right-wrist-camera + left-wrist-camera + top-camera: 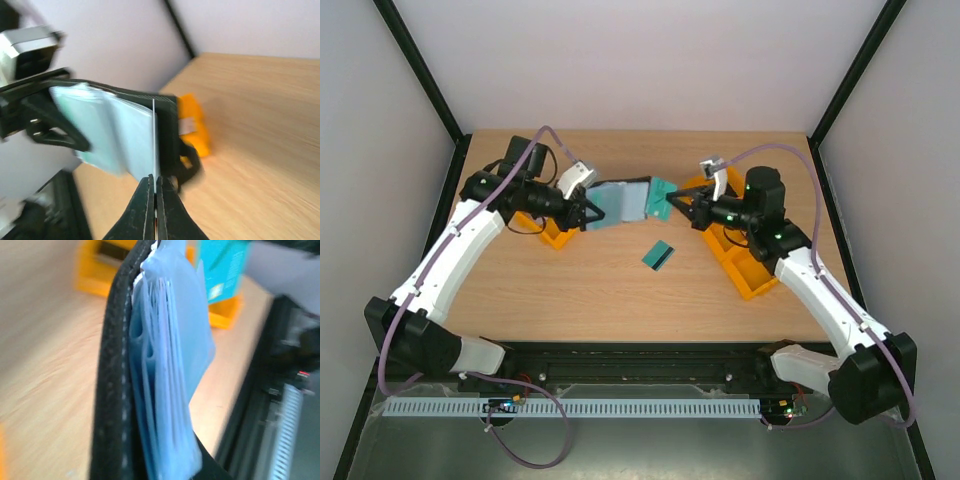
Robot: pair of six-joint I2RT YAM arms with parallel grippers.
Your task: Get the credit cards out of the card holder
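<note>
The card holder (pixel 620 203) is held open above the table, its blue-grey sleeves facing up. My left gripper (pixel 585 213) is shut on its left end. In the left wrist view its black stitched cover (pixel 112 390) and blue sleeves (pixel 167 390) fill the frame. My right gripper (pixel 672 206) is shut on a teal credit card (pixel 660 197) at the holder's right edge. In the right wrist view the fingertips (pixel 155 182) pinch the card edge-on (pixel 154 140) beside the holder (pixel 117 135). That card also shows in the left wrist view (pixel 222 270). Another teal card (pixel 658 256) lies on the table.
An orange tray (pixel 556 233) sits under the left gripper. Another orange tray (pixel 740 262) runs along the right, under the right arm. The wooden table is walled by white panels with black posts. The black front rail (pixel 640 360) is at the near edge.
</note>
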